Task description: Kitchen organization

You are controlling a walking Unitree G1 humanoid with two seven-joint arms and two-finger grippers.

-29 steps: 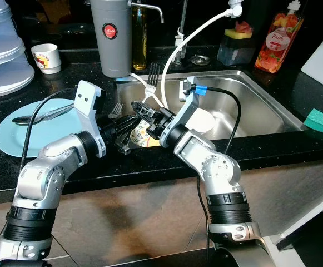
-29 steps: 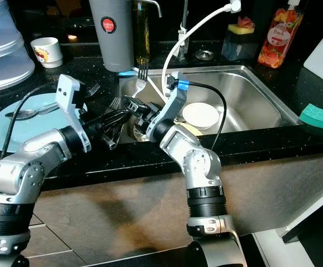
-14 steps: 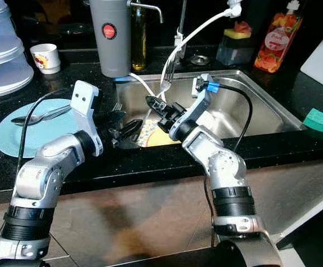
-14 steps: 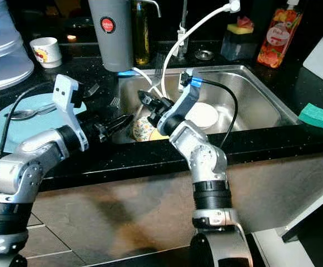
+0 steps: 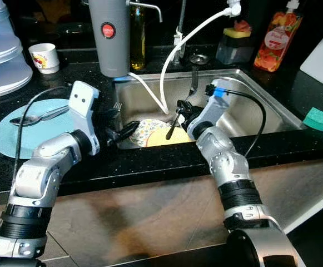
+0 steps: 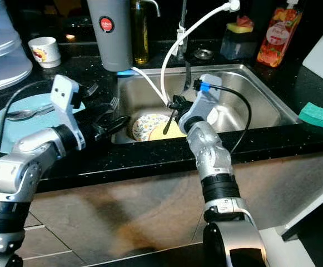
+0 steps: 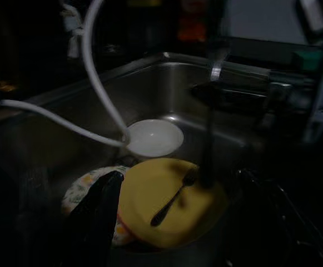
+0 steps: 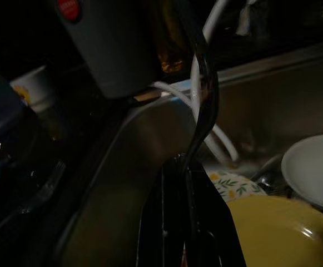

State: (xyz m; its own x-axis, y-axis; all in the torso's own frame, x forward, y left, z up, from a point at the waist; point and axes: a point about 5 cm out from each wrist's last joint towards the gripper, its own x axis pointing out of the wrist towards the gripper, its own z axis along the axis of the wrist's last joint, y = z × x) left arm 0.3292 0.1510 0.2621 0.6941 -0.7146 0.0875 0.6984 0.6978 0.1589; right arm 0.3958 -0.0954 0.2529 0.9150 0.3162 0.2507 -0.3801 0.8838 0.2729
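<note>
Right hand (image 5: 179,114) grips a fork (image 5: 193,83) upright over the sink (image 5: 261,97); left hand (image 5: 122,132), fingers parted, waits empty at the bench (image 5: 55,75) edge. Judged step: clearing cutlery; next, put the fork down in the sink.

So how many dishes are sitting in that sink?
3: a floral plate at the left front of the sink, a yellow plate overlapping it, and a white dish farther back. More may be hidden beneath.
</note>
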